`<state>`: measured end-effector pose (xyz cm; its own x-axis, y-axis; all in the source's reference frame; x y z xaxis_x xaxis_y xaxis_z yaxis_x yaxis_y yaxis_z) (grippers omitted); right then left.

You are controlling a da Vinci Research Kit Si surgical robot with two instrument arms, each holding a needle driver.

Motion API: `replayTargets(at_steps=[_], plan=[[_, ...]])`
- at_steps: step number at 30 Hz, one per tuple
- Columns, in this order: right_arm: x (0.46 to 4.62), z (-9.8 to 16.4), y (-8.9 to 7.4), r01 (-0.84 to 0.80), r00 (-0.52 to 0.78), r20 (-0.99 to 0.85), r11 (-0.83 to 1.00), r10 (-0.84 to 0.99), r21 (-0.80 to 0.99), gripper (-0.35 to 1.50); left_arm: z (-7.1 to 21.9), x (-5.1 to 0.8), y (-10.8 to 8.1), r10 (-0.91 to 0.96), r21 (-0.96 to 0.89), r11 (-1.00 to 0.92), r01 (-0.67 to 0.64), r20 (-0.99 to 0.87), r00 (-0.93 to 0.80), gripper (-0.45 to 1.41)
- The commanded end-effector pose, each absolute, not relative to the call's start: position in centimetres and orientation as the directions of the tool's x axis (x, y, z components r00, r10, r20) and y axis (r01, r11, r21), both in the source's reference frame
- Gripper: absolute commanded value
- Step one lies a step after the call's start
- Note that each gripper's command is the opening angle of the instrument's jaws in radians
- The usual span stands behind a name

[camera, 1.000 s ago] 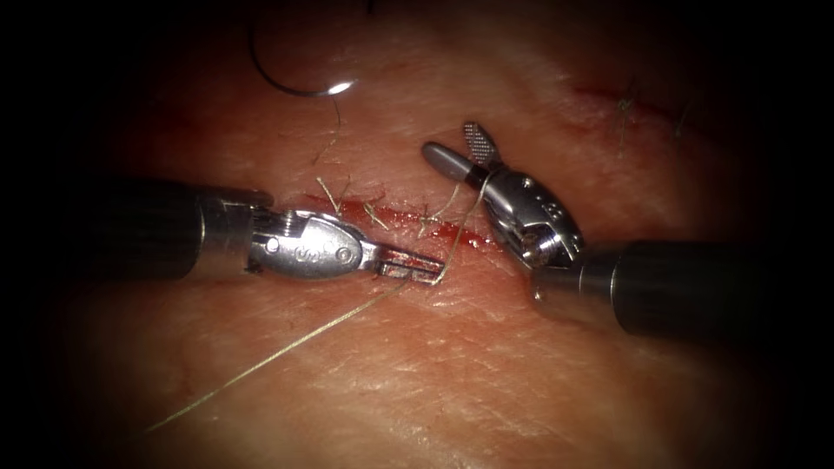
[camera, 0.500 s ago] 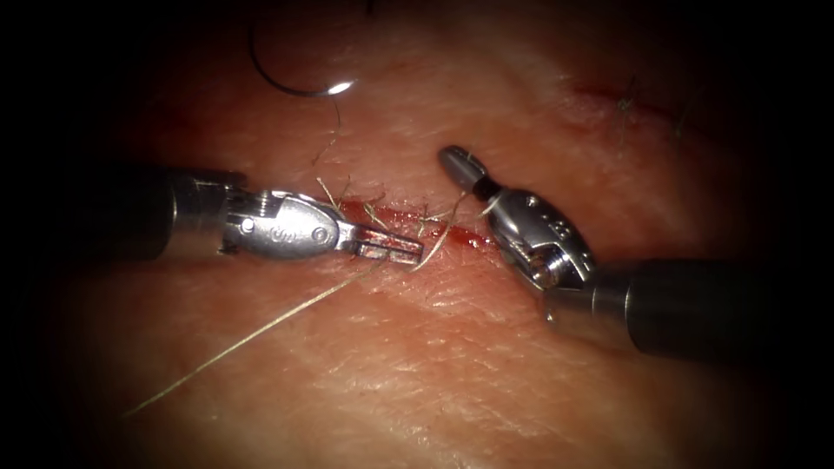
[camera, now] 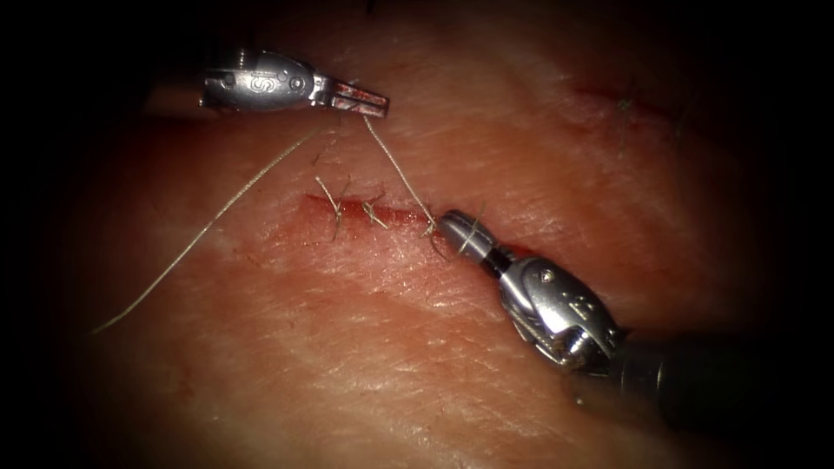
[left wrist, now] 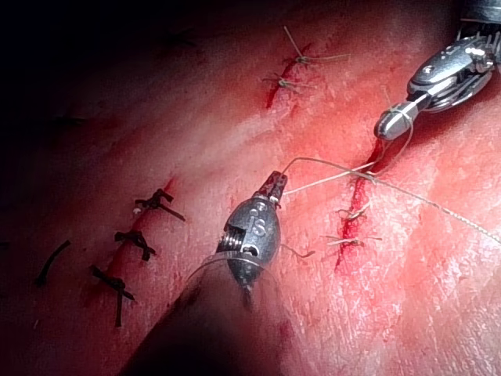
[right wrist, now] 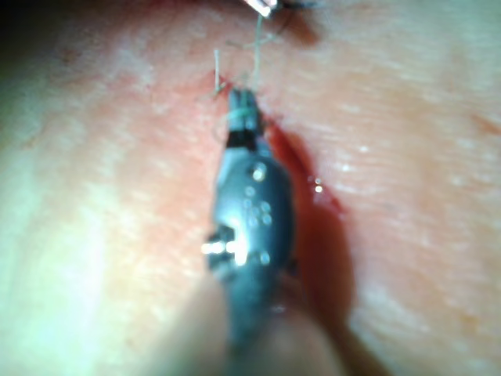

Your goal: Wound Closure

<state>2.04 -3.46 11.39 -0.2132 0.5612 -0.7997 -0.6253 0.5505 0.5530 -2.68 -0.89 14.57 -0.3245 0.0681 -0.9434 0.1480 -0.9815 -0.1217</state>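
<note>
Pink, moist tissue (camera: 417, 365), fine-creased skin; open room at 6 to 8 o'clock, view edges dark. Cut (camera: 356, 208) is a short red slit near centre, red fluid (camera: 395, 214) along it, w/ pale stitches (camera: 334, 204) and stubby cut ends across. Left tool (camera: 369, 102) at 11 o'clock, clear above the cut, smooth steel, jaws pinched on the thread (camera: 395, 169). Thread runs taut from there toward 5 o'clock to the right tool (camera: 456, 227); a long slack strand trails off toward 8 o'clock. Right tool enters from 4 o'clock, tip over the cut's middle, jaws pressed together w/ thread wrapped round them; can't tell if anything is gripped. Left wrist view: same thread loop on the right tool (left wrist: 391, 121), dark stitches (left wrist: 129, 239) on another cut.
</note>
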Motion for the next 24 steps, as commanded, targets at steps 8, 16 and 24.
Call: replayTargets(at_steps=[8, 16, 24], plan=[[2.34, 11.6, -3.7, -0.596, -0.180, -0.803, 0.587, 0.568, 0.548, -0.35, 14.7, -2.82, -0.2, 0.100, -0.148, -0.982, 0.117, -0.934, -0.343, -0.45], [2.43, 11.7, -3.9, -0.580, -0.154, -0.807, 0.609, 0.571, 0.541, -0.35, 14.8, -2.90, 0.4, 0.100, -0.138, -0.987, 0.080, -0.928, -0.358, -0.45], [2.42, 11.8, -4.0, -0.565, -0.132, -0.807, 0.626, 0.575, 0.538, -0.35, 14.9, -2.97, 0.7, 0.106, -0.137, -0.989, 0.058, -0.924, -0.368, -0.45]])
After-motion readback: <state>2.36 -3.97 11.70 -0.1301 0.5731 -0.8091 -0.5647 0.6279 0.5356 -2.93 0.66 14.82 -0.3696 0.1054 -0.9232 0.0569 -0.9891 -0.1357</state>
